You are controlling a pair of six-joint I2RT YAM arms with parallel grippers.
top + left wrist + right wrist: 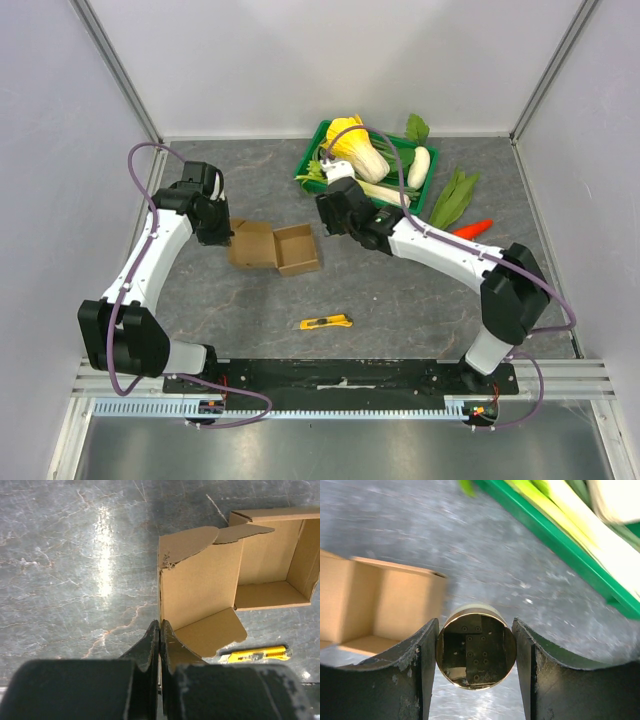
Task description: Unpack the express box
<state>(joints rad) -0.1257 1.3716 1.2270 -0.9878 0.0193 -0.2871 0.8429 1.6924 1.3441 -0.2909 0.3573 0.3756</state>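
Your left fingers (150, 647) are pinching the express box (277, 248) lid; right fingers (415, 675) are gripping the round can (475, 652), needing a table (400, 300) spot toward 6 o'clock.

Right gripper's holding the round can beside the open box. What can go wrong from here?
1. The round can is held only by its sides in the right gripper; the blurred wrist view suggests motion; it may slip and roll.
2. The left gripper looks shut on the express box lid edge, which is ragged at a corner; a pull might tear or drag it.
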